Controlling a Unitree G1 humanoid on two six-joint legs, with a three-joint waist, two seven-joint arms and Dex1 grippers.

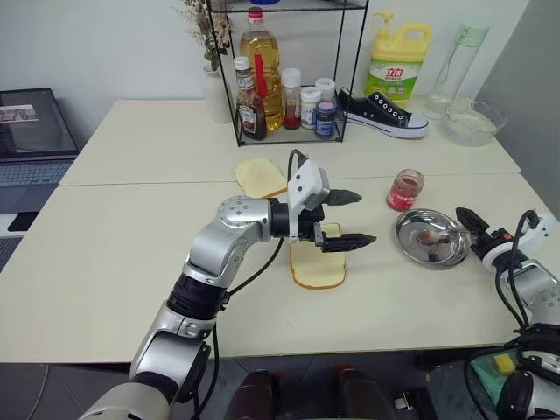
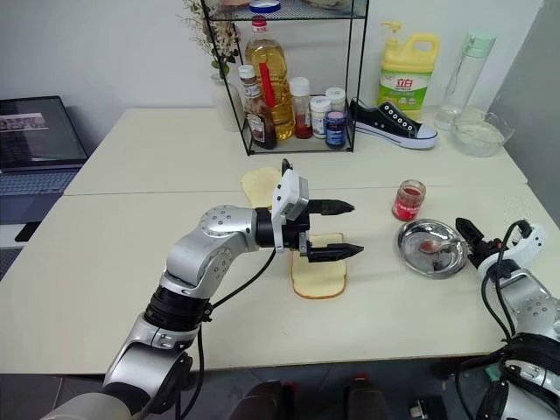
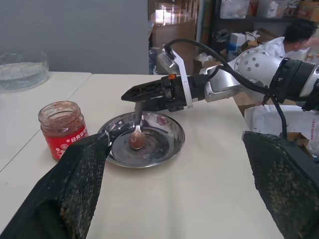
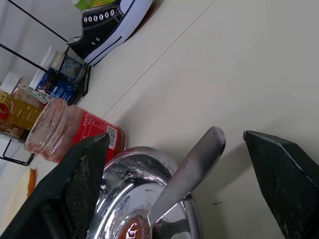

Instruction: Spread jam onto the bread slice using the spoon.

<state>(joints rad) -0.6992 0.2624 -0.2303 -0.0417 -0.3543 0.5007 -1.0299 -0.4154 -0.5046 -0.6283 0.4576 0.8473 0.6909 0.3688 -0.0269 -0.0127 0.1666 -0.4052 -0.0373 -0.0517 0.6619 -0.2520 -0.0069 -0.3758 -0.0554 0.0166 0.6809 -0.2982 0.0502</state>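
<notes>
At centre of frame, bread slice (image 1: pixel 317 264); to its right, dish (image 1: pixel 411 241) holding spoon (image 1: pixel 432 234); jam jar (image 1: pixel 405 190) just above dish.

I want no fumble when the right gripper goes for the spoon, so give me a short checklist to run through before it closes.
1. Right gripper open: ok.
2. Spoon lying in the steel dish, handle toward the right gripper: ok.
3. Handle between the right gripper's fingers: ok in the right wrist view; contact cannot tell.
4. Left gripper open, holding nothing, above the bread slice: ok.
5. Bread slice flat on the table, no jam on it yet: ok.
6. Jam jar upright beside the dish, lid off: ok.
</notes>
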